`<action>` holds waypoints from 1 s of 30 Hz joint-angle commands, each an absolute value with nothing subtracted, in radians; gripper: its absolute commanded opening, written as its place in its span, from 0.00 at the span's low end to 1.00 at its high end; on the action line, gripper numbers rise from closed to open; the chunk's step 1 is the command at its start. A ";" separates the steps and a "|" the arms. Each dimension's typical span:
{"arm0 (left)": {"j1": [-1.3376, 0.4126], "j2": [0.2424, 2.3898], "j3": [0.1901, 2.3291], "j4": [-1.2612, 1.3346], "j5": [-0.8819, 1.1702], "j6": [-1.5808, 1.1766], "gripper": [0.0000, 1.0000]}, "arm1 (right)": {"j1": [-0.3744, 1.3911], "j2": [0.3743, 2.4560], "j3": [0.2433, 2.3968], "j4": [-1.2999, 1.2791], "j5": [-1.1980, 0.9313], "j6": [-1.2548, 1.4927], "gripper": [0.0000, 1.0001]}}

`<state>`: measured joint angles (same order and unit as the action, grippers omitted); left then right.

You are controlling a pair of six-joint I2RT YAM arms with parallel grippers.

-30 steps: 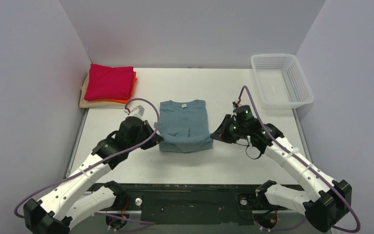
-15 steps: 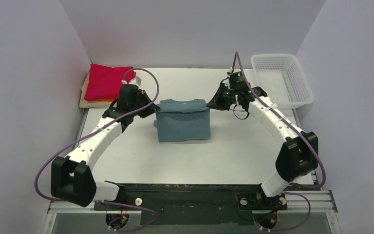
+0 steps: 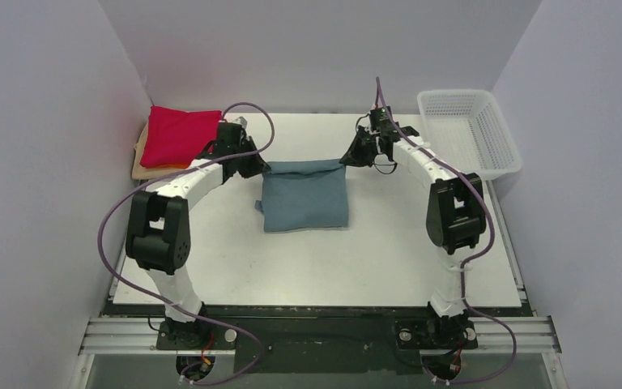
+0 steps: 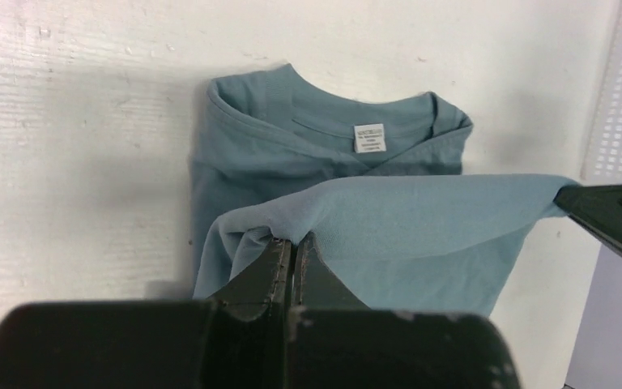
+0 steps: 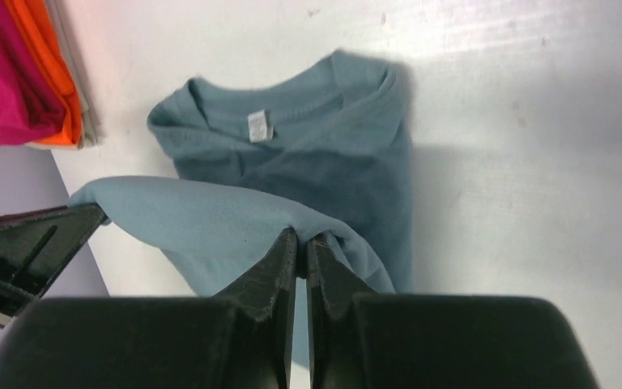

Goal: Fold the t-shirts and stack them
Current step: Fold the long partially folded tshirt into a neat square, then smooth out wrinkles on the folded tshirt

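Teal tee (image 3: 304, 203) sits mid table (image 3: 405, 259); we're clamping its hem (image 4: 421, 207) in left claw (image 4: 291, 243) and right claw (image 5: 301, 237), stretched crosswise between them, collar (image 4: 324, 121) lying just beyond, lower down.

A white plastic mesh basket (image 3: 468, 136) is set at the far right corner of the white bench (image 3: 389, 251), its long side lying along the bench's right edge. The bench is enclosed on three sides by pale lavender-grey walls (image 3: 316, 49). A black base plate (image 3: 324, 334) and aluminium rails (image 3: 121, 340) are seen along the near edge.
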<state>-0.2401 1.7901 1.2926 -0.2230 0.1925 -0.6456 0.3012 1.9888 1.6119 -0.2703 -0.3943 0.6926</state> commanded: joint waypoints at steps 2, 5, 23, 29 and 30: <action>-0.208 1.898 1.413 -0.197 0.187 -0.603 0.00 | 0.273 2.150 1.745 -0.194 -0.424 0.659 0.00; -0.194 1.965 1.446 -0.211 0.191 -0.602 0.00 | 0.272 2.204 1.799 -0.161 -0.443 0.642 0.00; -0.258 1.759 1.352 -0.193 0.319 -0.677 0.86 | 0.342 1.878 1.528 -0.163 -0.463 0.702 0.78; -0.345 1.771 1.144 -0.040 0.432 -0.776 0.88 | 0.436 1.885 1.236 0.186 -0.621 0.963 0.67; -0.349 1.789 1.112 -0.028 0.442 -0.789 0.89 | 0.446 1.896 1.225 0.196 -0.624 0.974 0.64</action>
<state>-0.3248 1.7336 1.1995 -0.1322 0.3408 -0.7151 0.4019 1.8252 1.3048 0.0097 -0.5289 0.8146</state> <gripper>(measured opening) 0.881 0.688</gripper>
